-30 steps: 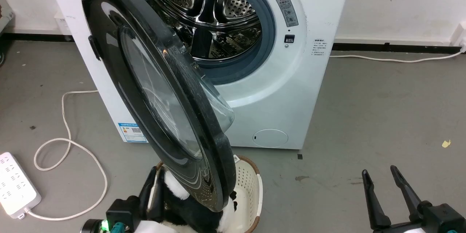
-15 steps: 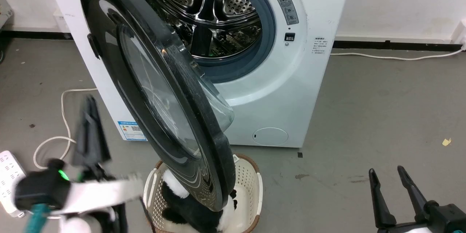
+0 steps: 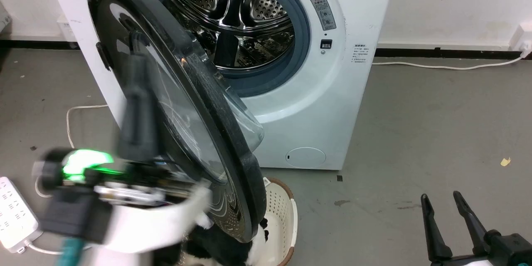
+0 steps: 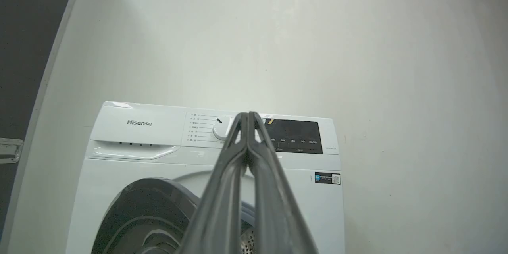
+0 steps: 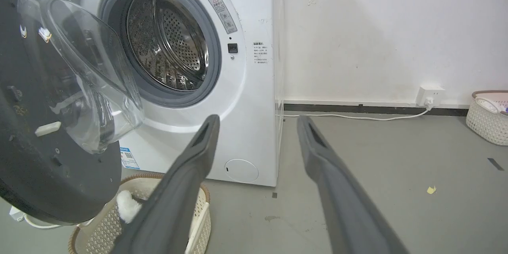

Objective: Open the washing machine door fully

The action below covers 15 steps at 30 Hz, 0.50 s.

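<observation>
I have the washing machine door (image 3: 195,133) about half open. It hangs from its hinge at the left edge of the washing machine (image 3: 316,104), and its free edge reaches out over the basket (image 3: 282,212) on the floor. In the wrist view my left gripper (image 4: 248,118) has its fingers pressed together with nothing between them. In the head view it is a blur, raised in front of the door's outer face. My right gripper (image 3: 440,196) waits low at the right with its fingers spread and empty.

My main worry is the side I am on. Any contact with the outer face would, I think, swing the door back toward the drum rather than wider. The blur suggests the arm is moving fast, so a knock on the glossy ring or the glass could jolt the hinge. Closed fingers would probably skid off that surface. My forearm also passes close above the basket and could tip it.

Half a second ago the left gripper was out over the floor by the white cable (image 3: 68,120), near the machine's lower left corner. A second ago it was low beside the basket. The door's angle looks unchanged, the right gripper has barely shifted, and the camera has moved slightly.
</observation>
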Tool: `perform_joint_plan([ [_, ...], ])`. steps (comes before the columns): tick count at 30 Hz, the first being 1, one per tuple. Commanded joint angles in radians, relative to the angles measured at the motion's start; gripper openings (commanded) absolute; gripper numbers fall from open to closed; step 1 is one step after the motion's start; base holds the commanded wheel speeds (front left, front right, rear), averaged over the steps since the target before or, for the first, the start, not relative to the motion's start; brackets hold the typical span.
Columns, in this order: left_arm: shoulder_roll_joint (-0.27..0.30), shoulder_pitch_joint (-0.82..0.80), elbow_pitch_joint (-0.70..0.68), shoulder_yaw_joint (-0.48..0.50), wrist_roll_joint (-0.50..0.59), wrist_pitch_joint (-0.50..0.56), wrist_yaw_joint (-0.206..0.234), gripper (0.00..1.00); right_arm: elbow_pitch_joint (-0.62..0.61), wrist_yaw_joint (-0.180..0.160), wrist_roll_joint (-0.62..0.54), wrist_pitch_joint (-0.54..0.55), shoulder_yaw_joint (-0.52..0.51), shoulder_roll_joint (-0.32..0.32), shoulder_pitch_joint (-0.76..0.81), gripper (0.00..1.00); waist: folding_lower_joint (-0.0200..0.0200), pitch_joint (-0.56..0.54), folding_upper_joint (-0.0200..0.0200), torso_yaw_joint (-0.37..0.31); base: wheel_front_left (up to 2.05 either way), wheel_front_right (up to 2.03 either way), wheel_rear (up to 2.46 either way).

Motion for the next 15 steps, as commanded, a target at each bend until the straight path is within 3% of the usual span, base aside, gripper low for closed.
perform_joint_plan([
  [1,0.001,0.01,0.013,-0.034,0.01,-0.004,-0.006,0.0,0.004,0.001,0.005,-0.004,-0.001,0.005,-0.004,1.0,-0.0001,0.0,-0.0001,0.0,0.0,0.0,0.0],
  [8,0.001,0.067,0.148,-0.246,-0.003,0.038,-0.004,0.0,0.009,0.001,0.011,-0.004,-0.009,0.005,-0.002,1.0,-0.0001,0.005,-0.0001,-0.001,0.0,0.0,0.0],
  [15,0.001,0.075,0.355,-0.371,-0.1,0.098,0.016,0.0,0.015,0.001,0.019,-0.004,-0.002,0.005,-0.005,1.0,-0.0001,0.017,-0.0001,-0.006,0.0,0.0,0.0],
])
